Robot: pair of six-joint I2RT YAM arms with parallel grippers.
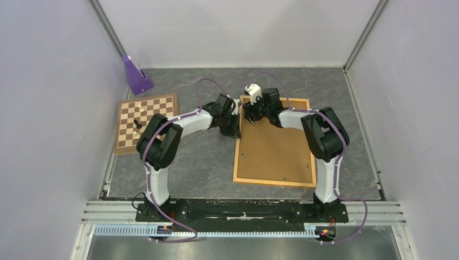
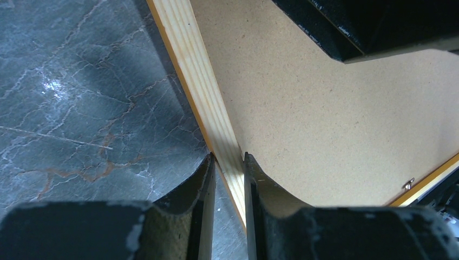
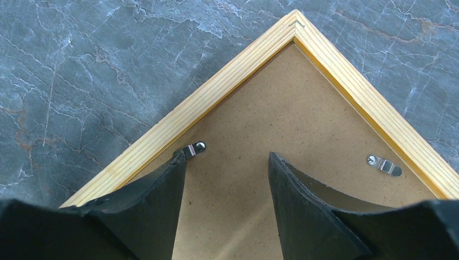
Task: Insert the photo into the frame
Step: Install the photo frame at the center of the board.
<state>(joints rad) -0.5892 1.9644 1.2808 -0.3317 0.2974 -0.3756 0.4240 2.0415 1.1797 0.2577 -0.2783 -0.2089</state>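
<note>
Pale pine is what our left gripper (image 2: 228, 162) has between its jaws. They stand narrow, pinched across the left rail of the frame (image 2: 201, 86), with one finger outside over the table (image 2: 81, 108) and the other inside on the back (image 2: 325, 135). Our right gripper (image 3: 227, 160) hangs with its jaws well apart and nothing in them, just over the back at the far left corner. One finger (image 3: 162, 184) is right beside a small metal clip (image 3: 194, 148), and a second clip (image 3: 384, 165) lies along the other rail. The frame lies flat, face down, on the right half of the table. We see the photo in no view, and we cannot tell whether it lies under the back.

We judge the frame light and stiff, though its thin rails could twist if it were lifted by one corner. The best hold is therefore across a rail, as the left gripper has it. The clips look small and springy, and we expect a fingertip must push them sideways. The back is thin fibreboard, flush in its recess and hard to catch except at an edge. Any glass beneath would be fragile, so we would keep the frame flat.
</note>
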